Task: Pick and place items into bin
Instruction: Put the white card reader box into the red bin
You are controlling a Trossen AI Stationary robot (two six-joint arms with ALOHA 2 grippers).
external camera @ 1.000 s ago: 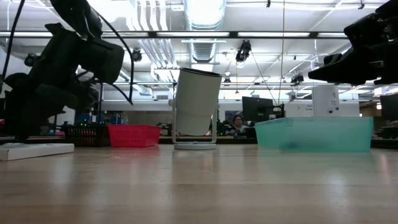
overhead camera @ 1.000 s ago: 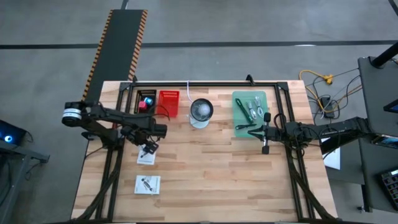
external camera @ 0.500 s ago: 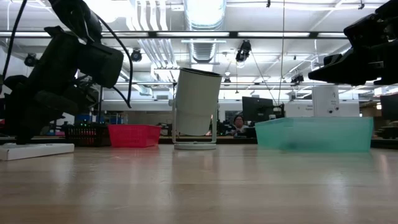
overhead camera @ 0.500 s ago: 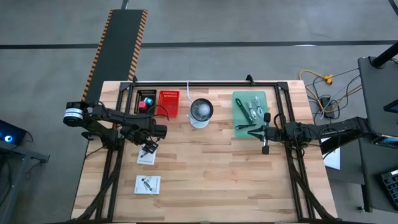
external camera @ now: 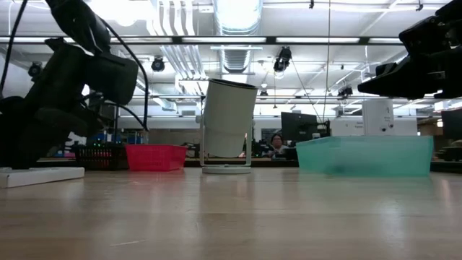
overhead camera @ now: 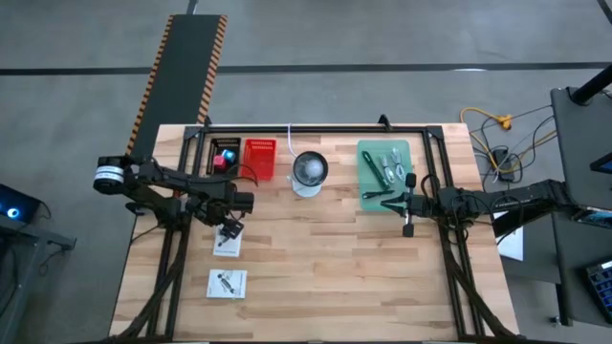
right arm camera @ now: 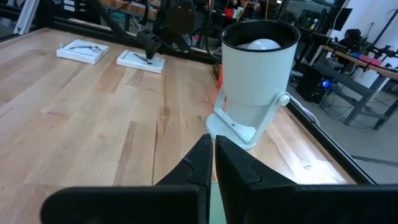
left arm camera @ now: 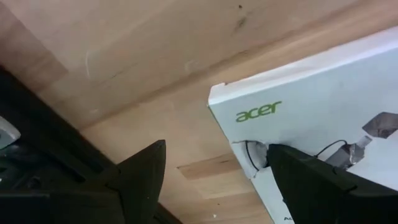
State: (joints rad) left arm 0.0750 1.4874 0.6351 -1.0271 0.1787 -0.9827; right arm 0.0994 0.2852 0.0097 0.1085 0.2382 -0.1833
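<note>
Left wrist view: left end effector (left arm camera: 214,168) spread wide, one finger over the white card (left arm camera: 323,118) corner, card flat on the desk (left arm camera: 124,50). Best to centre on the dark part, then close. Right end effector (overhead camera: 407,204) pinched closed, empty, waits above the green bin (overhead camera: 383,172).

1. Light wooden tabletop (overhead camera: 316,277): along the far edge, left to right, sit a small black mesh tray (overhead camera: 224,155), a red mesh basket (overhead camera: 259,158), a round white lamp on its stand (overhead camera: 309,171) and a pale green plastic bin (overhead camera: 384,170).
2. Near-left: two flat white cards w/ dark parts, one (overhead camera: 228,241) behind the other (overhead camera: 227,283).
3. Left end effector (overhead camera: 232,229) over the rear card; right end effector (overhead camera: 408,204) above the front of the bin.
</note>
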